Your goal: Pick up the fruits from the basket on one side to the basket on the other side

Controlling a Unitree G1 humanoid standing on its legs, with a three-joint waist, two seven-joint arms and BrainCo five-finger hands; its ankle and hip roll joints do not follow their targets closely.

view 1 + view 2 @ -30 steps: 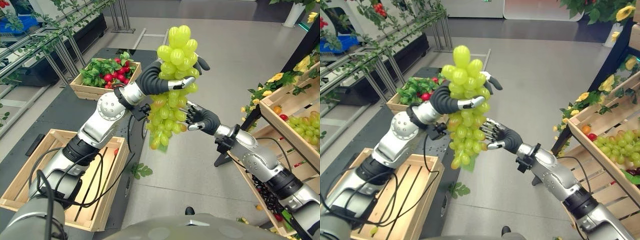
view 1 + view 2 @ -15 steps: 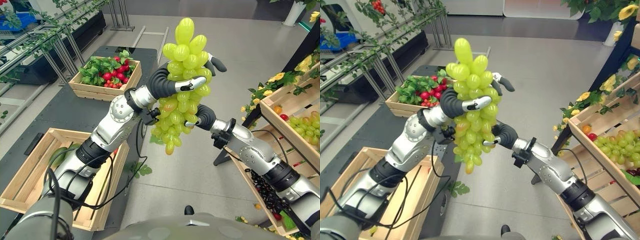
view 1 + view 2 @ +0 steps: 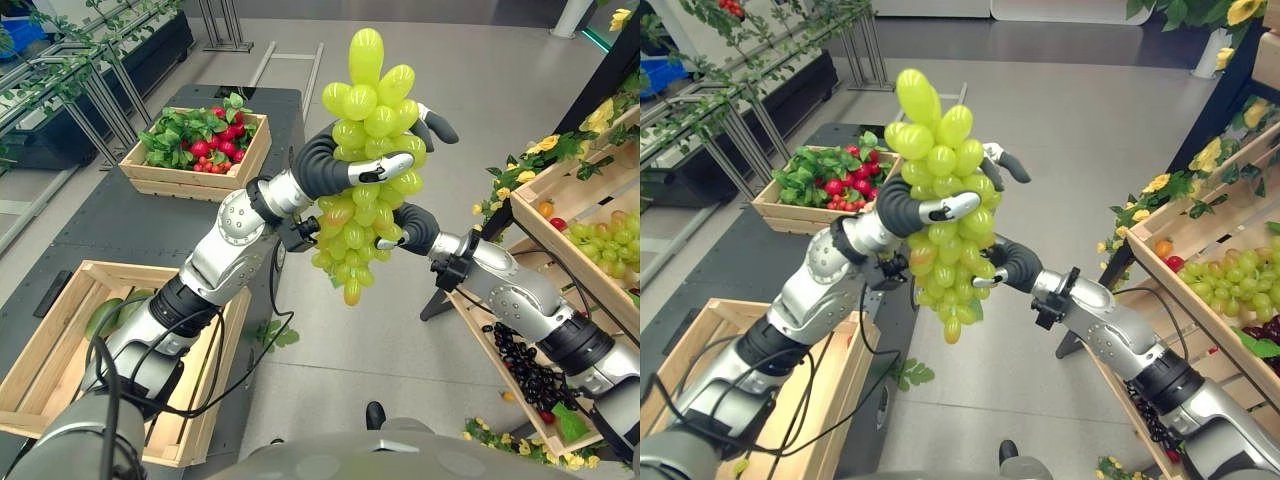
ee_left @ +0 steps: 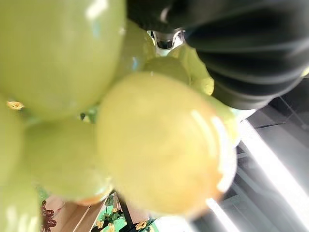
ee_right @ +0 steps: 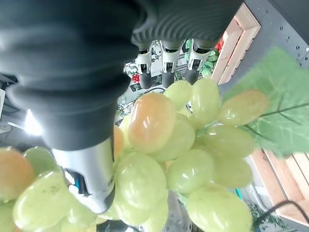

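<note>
Left eye view | my left hand (image 3: 375, 165) is curling round the green grape bunch (image 3: 365, 170), my right hand (image 3: 405, 228) is cupping its lower part | mid-handover | next I'd judge: close right, then release left.

Head stereo pair looks down; wrist cams v. close on grapes (image 3: 362, 150).
</note>
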